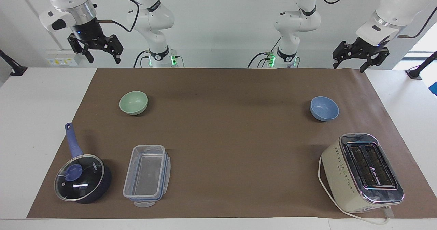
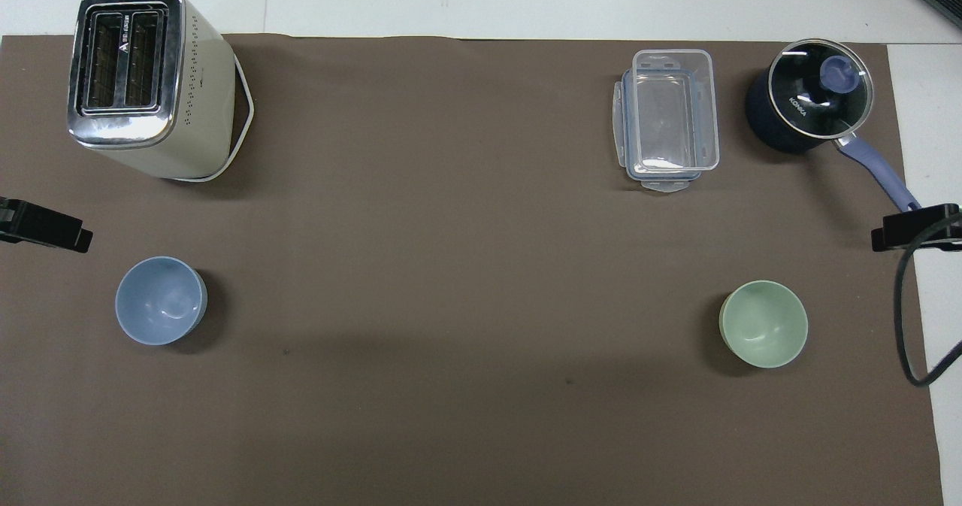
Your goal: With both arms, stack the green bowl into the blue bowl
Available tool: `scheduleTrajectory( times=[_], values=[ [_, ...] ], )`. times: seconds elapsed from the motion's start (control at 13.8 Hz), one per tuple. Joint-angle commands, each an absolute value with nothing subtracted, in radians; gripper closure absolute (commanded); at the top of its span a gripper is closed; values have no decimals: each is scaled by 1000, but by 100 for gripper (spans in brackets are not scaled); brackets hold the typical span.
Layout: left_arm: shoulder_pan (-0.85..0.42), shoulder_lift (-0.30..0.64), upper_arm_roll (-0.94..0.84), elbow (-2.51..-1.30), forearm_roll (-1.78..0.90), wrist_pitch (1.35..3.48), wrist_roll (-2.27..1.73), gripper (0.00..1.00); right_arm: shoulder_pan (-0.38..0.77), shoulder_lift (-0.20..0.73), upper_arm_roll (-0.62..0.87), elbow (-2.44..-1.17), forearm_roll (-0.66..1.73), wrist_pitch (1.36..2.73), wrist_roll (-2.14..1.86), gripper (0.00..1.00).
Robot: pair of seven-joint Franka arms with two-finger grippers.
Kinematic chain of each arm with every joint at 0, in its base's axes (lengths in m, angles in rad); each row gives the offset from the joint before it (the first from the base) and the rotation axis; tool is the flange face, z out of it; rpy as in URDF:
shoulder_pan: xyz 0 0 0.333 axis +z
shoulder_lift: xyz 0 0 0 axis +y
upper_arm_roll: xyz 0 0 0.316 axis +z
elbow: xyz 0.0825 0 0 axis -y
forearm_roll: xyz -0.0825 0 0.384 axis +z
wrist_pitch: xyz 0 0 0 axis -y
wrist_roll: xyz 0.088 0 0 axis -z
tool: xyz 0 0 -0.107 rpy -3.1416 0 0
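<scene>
While both grippers hang raised with jaws apart, right gripper (image 1: 99, 52) and left gripper (image 1: 359, 58) above opposite ends of the table, nothing's started. Small matte mint-green bowl (image 1: 133, 102) sits toward the right arm's end, matching periwinkle-blue bowl (image 1: 324, 108) toward the left arm's end, well apart; pickup and stacking both remain.

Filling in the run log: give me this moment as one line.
stage: not started | green bowl: on mat, right arm's end | blue bowl: on mat, left arm's end, empty | left end effector: open, raised, waiting | right end effector: open, raised, waiting
</scene>
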State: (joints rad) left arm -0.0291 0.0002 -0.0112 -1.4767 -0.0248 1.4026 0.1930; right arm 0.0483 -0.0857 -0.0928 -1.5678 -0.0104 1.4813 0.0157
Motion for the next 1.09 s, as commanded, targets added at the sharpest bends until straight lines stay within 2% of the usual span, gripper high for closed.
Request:
scheduleTrajectory(
  times=[0.0, 1.02],
  values=[
    [-17, -21, -20, -1502, -14, 1405, 209, 0, 38, -91, -84, -1562, -9, 1466, 9, 0],
    [-26, -20, -29, -1494, -15, 1404, 195, 0, 38, -91, -84, -1562, -9, 1466, 9, 0]
  ],
)
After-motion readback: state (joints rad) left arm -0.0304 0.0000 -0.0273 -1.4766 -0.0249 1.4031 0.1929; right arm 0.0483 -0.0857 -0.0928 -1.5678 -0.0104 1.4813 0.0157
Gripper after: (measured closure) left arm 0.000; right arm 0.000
